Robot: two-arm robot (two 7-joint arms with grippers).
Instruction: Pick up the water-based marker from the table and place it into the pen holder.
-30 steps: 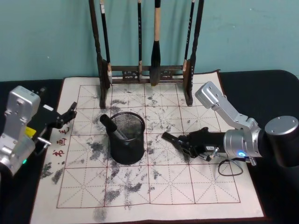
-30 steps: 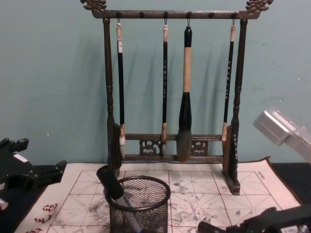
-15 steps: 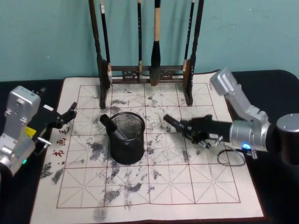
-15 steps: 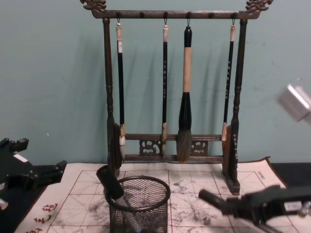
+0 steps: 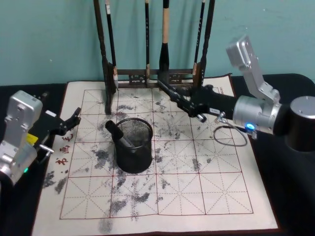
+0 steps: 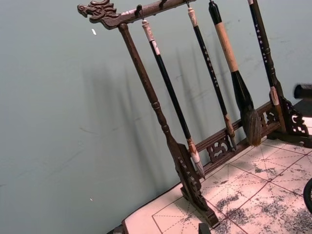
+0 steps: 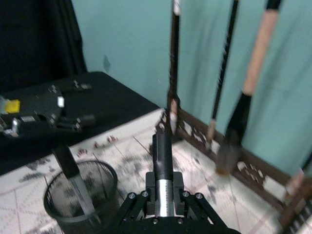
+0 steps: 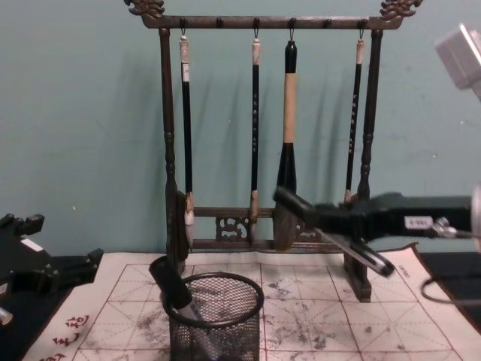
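Head view: ink-stained gridded mat (image 5: 197,191) under pen holder (image 5: 134,158), black table (image 5: 290,206), teal wall (image 5: 49,39).

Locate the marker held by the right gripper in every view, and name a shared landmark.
Head view: marker in the right gripper, before the brush rack's base, beyond the pen holder.
Chest view: marker crossing the rack's lower rail, above the pen holder.
Right wrist view: marker juts from the gripper toward the rack.
Left wrist view: dark tip near the rack's far foot, perhaps it; cannot tell.
Shared landmark: the brush rack.
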